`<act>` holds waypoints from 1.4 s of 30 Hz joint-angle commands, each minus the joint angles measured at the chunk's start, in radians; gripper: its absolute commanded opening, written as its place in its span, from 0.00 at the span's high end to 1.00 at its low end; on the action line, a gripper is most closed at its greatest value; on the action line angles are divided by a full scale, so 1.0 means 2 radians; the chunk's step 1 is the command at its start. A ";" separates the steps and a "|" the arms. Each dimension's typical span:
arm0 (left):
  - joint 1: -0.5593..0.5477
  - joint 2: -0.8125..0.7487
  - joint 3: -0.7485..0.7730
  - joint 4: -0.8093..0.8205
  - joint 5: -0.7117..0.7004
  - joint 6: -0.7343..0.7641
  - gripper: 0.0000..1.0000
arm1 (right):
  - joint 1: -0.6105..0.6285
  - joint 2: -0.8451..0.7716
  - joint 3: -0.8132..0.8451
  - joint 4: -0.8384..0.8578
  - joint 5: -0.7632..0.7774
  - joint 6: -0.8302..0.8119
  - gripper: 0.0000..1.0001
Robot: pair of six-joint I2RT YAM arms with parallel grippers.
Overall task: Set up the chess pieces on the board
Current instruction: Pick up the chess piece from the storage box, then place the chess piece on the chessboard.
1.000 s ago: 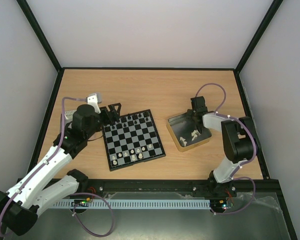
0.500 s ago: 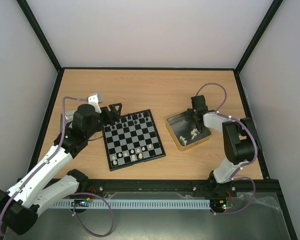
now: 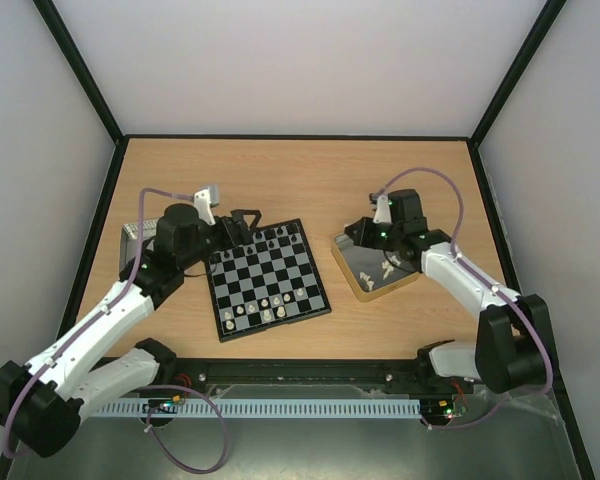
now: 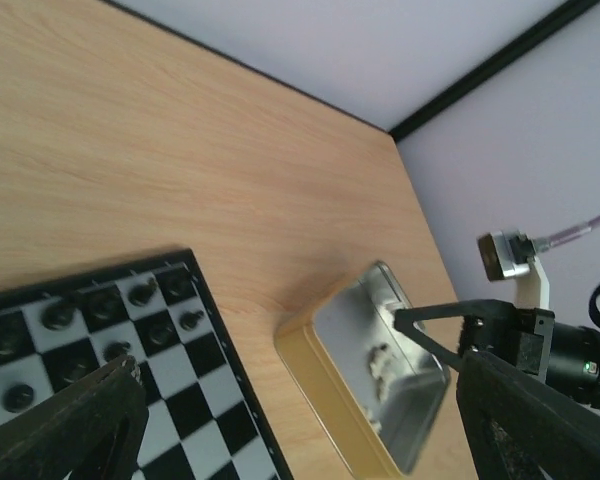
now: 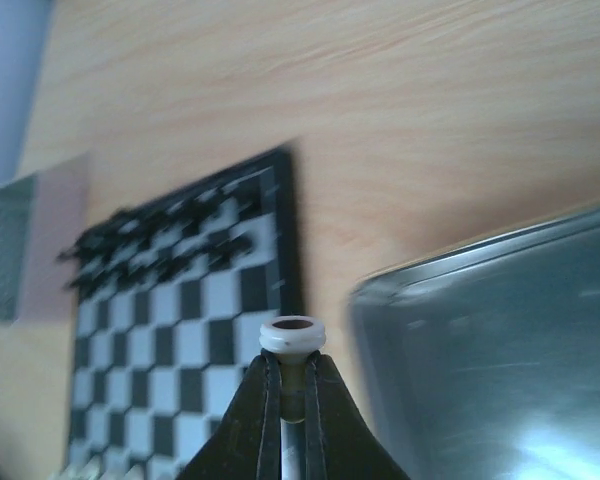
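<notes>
The board (image 3: 268,282) lies mid-table, black chess pieces (image 3: 270,238) on its far rows and white ones (image 3: 258,313) on the two near rows. My right gripper (image 5: 293,385) is shut on a white piece (image 5: 293,336), held base-up in the air. It hangs over the gold-rimmed tray's (image 3: 352,275) left end, between tray and board (image 5: 180,340). More white pieces (image 3: 388,268) lie in that tray. My left gripper (image 3: 242,222) hovers open at the board's far left corner. Its wrist view shows black pieces (image 4: 100,310), the tray (image 4: 310,345) and the right gripper (image 4: 405,315).
A silver metal tray (image 3: 135,232) sits left of the board, behind my left arm. Black frame rails run along the table's edges, with pale walls behind. Bare wood lies beyond the board and between board and gold-rimmed tray.
My right gripper closed on a white piece in the gold-rimmed tray, then lifted and swung left toward the board. The left gripper shifted slightly right and stays open.
</notes>
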 commanded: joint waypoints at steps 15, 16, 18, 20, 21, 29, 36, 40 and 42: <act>0.002 0.089 -0.049 0.087 0.148 -0.078 0.17 | 0.112 0.052 0.046 -0.052 -0.103 0.073 0.98; 0.003 0.087 -0.048 0.079 0.136 -0.072 0.17 | 0.118 0.057 0.048 -0.071 -0.102 0.079 0.98; 0.003 0.085 -0.047 0.069 0.119 -0.061 0.17 | 0.138 0.065 0.056 -0.101 -0.088 0.104 0.97; 0.003 0.086 -0.043 0.058 0.106 -0.052 0.17 | 0.151 0.081 0.061 -0.119 -0.086 0.119 0.97; 0.002 0.087 -0.040 0.052 0.100 -0.047 0.17 | 0.155 0.092 0.067 -0.133 -0.086 0.120 0.97; 0.003 0.075 -0.039 0.029 0.073 -0.028 0.17 | 0.166 0.170 0.127 -0.236 -0.054 0.085 0.94; 0.003 0.072 -0.042 0.023 0.064 -0.023 0.17 | 0.166 0.217 0.168 -0.269 -0.059 0.059 0.91; 0.003 0.073 -0.041 0.020 0.063 -0.020 0.17 | 0.166 0.230 0.175 -0.280 -0.057 0.057 0.90; 0.003 0.072 -0.041 0.019 0.062 -0.019 0.17 | 0.167 0.233 0.174 -0.282 -0.060 0.057 0.86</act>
